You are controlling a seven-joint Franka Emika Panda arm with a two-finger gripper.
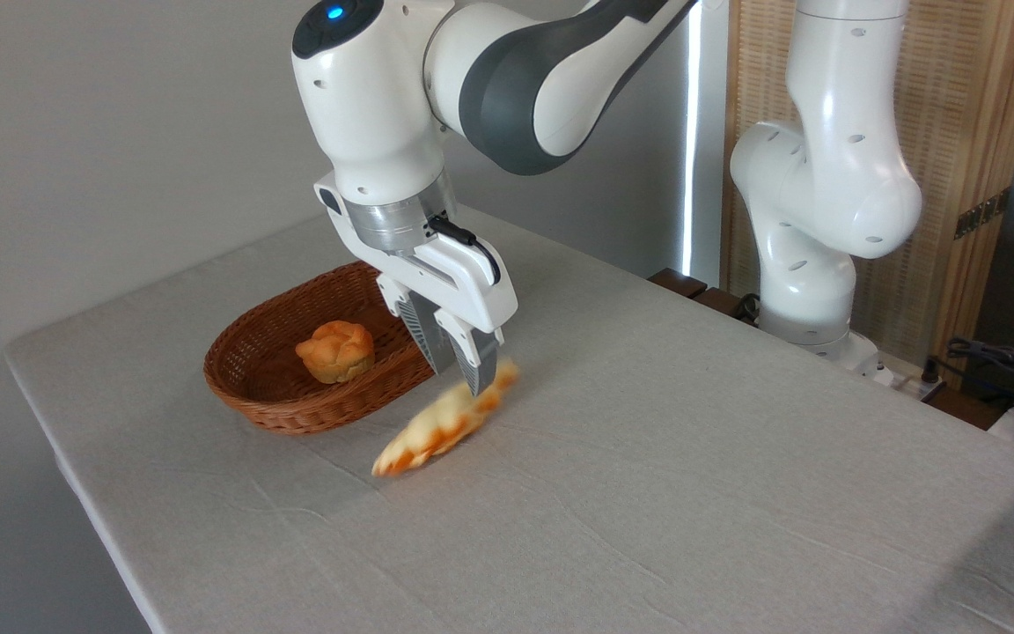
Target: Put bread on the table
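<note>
The bread, a long pale golden braided loaf, shows blurred and tilted just right of the basket. Its lower pointed end is at the table, a light grey cloth surface, and its upper end rises behind my right fingertip. My gripper points down directly above the loaf's upper half. Its two dark fingers stand slightly apart with nothing between them, so it looks open. The loaf is blurred while the gripper is sharp. Whether a fingertip still touches the loaf is unclear.
An oval brown wicker basket sits left of the gripper with a small round orange-brown bun inside. The arm's white base stands at the table's far right edge. Cables lie beyond it.
</note>
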